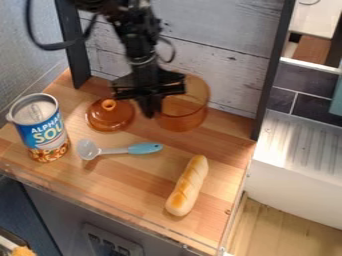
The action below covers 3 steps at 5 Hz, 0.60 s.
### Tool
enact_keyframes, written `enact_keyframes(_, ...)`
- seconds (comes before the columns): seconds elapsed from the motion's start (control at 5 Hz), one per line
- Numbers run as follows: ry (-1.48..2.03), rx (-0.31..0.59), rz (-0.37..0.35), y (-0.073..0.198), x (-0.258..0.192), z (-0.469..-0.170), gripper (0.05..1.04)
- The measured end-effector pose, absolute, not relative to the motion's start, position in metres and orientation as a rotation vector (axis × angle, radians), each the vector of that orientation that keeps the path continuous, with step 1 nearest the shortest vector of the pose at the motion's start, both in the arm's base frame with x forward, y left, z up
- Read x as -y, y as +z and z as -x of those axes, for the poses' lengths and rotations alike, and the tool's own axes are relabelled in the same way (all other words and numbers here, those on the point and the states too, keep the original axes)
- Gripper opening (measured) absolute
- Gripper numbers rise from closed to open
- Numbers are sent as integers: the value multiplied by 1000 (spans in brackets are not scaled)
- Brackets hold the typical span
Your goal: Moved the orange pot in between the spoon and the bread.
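Arm [141,47] enters from top edge, upper L; gripper [149,109] hangs down over rear of wooden counter [127,182]. Gripper at L side of orange pot [187,118], overlapping it in this view. Grip state: can't tell if released, clenched or grasping pot wall.

Pot: translucent, at rear of counter near white plank panel [224,65], R of lid; farther back than spoon & bread. Can't tell if base touches counter.

Lid [107,120]: orange-brown, knob up, on counter just L of gripper. Spoon [120,150]: 1 pc, lying crosswise in front of lid & pot, pale round head to L, blue handle end to R. Bread [188,185]: 1 long loaf, scored top, R of spoon & nearer front, lying aslant; rear end toward pot side, other end toward front edge.

Soup can [45,131]: upright, L side of counter, blue label, silver top; L of spoon head. 2 dark posts flank panel. White ribbed surface [297,150] R of counter, apart from all items.
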State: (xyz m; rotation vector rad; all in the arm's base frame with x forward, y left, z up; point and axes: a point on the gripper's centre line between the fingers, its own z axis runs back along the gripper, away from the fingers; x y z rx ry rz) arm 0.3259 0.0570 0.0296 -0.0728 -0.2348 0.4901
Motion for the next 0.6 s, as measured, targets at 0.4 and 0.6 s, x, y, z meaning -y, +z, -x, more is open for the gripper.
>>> enact_keyframes(0.4, 452, 238, 68, 33, -65, -278, 85)
enact_keyframes(0.6, 472, 202, 83, 32, -63, -253, 85)
